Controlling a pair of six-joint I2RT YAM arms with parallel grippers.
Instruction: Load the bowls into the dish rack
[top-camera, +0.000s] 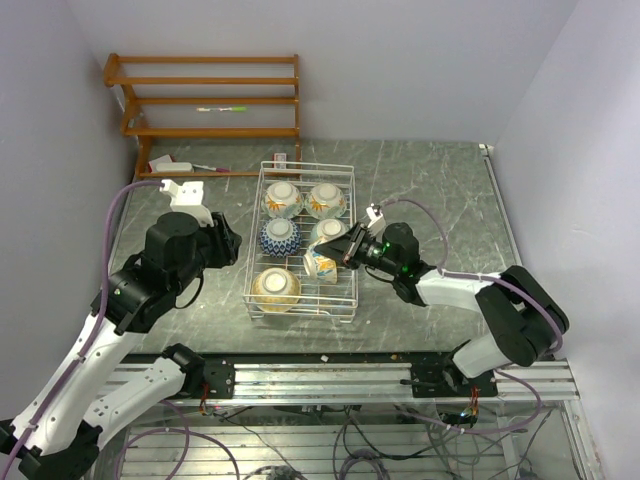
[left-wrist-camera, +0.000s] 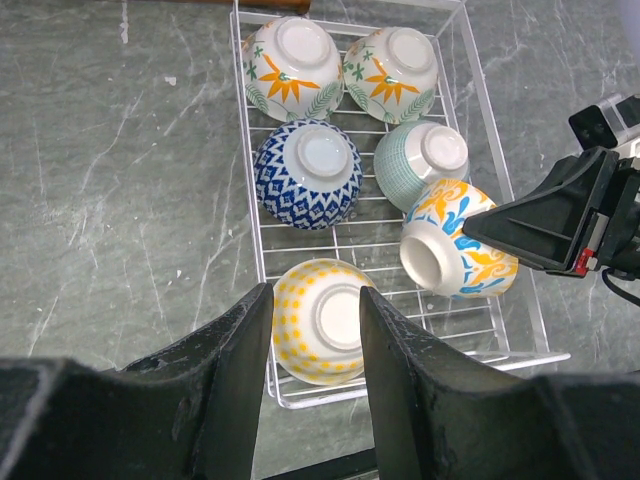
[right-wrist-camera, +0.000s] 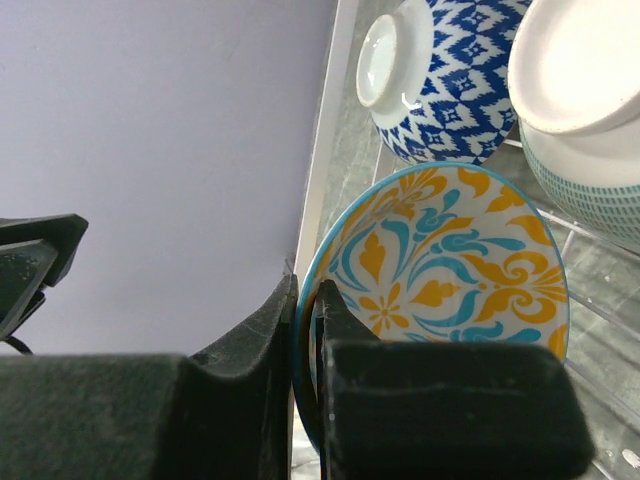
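Pinching the rim of the orange-and-blue bowl (left-wrist-camera: 455, 250), the right gripper (top-camera: 350, 247) holds it tipped on its side at the dish rack's (top-camera: 300, 316) near right part. The bowl lies left of the gripper, foot pointing toward the yellow-dotted bowl (left-wrist-camera: 318, 335). The left gripper (top-camera: 228, 240) hovers spread and empty to the left of the rack.
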